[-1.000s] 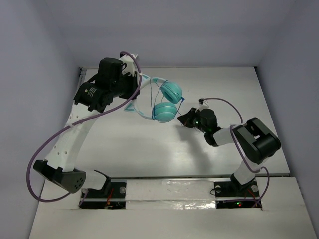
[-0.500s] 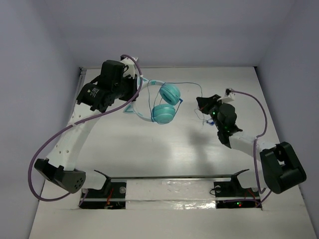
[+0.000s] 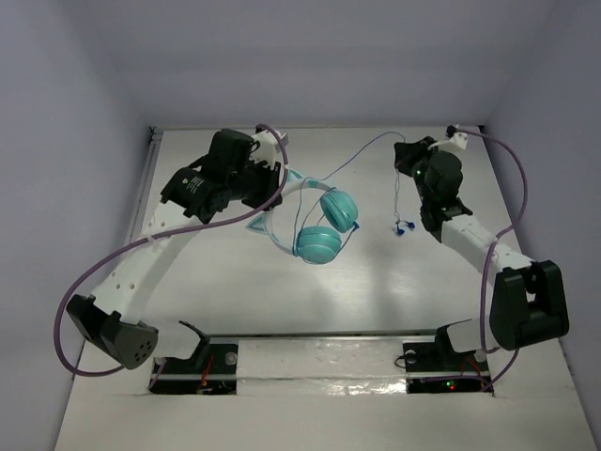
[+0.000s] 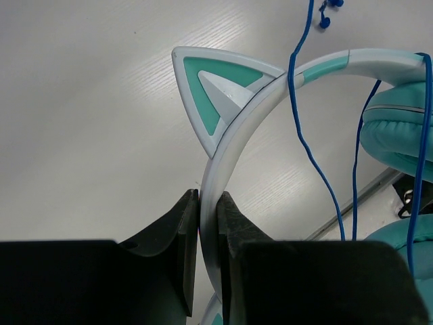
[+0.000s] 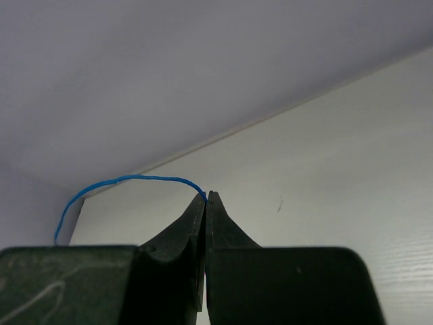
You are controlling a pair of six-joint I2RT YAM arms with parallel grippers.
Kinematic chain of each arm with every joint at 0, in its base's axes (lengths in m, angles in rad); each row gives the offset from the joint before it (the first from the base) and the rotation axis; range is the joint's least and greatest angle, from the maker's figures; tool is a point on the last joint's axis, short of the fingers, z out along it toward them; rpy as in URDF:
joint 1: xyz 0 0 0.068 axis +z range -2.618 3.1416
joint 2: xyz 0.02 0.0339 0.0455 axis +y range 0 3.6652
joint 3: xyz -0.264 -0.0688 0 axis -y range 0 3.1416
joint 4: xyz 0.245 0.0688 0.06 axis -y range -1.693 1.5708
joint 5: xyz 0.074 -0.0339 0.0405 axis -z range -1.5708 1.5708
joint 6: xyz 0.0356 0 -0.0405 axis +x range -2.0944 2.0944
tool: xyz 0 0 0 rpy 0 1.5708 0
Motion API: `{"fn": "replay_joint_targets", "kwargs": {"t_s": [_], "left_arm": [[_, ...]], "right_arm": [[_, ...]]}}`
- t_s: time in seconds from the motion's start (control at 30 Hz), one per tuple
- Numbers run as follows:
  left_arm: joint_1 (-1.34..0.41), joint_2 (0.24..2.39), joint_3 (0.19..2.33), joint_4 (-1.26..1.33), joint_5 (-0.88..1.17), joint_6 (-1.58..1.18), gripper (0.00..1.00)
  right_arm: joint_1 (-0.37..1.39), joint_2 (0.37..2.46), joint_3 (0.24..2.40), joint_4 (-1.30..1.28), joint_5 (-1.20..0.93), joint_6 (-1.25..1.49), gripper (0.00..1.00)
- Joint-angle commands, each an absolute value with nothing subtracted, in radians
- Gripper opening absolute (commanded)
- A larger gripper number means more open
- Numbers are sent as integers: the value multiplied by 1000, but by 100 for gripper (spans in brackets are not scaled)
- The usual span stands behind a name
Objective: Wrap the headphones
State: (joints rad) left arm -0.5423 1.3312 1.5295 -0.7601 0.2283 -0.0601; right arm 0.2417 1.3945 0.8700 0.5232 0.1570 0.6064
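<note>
The top view looks down from above and behind the arm bases over the tabletop [image 3: 376, 282]. The left wrist view, close behind the left end effector [image 4: 208, 230], faces the tabletop. The right wrist view, behind the right end effector [image 5: 205, 203], faces the back wall [image 5: 169, 68]. All share the cord [image 5: 135, 178] of the headphones [image 3: 319, 244].

Bright, even light throws soft shadows on the table [image 3: 376, 282]; all views sharp.

One set of headphones [image 3: 315, 221], bearing two round teal ear cups [image 3: 340, 209] and one thin blue cord [image 5: 142, 177]. Two arms, left arm [image 3: 136, 263] and right arm [image 3: 474, 246], one pincer apiece: left pincer [image 4: 208, 203], right pincer [image 5: 206, 198]. Two purple cables [image 3: 524, 193], one white surface [image 3: 376, 282] under all.
</note>
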Motion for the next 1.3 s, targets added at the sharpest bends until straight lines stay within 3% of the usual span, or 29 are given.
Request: {"fn": "replay_joint_targets", "kwargs": {"t_s": [0.0, 0.5, 0.73, 0.9, 1.1, 1.27], "left_arm": [[-558, 1279, 1516, -678, 258, -61, 0], [-634, 1307, 1509, -666, 227, -44, 0], [-589, 1262, 1531, -629, 231, -67, 0], [-474, 1272, 1603, -592, 328, -101, 0], [-454, 1328, 1721, -554, 390, -158, 0], [-393, 1364, 1801, -548, 308, -204, 0]], "right_arm": [[200, 1378, 954, 485, 153, 574, 0], [95, 1428, 1160, 364, 72, 545, 0], [86, 1368, 974, 434, 15, 609, 0], [95, 1345, 793, 535, -153, 637, 0], [222, 1361, 808, 474, -282, 539, 0], [350, 1364, 782, 442, -314, 477, 0]]}}
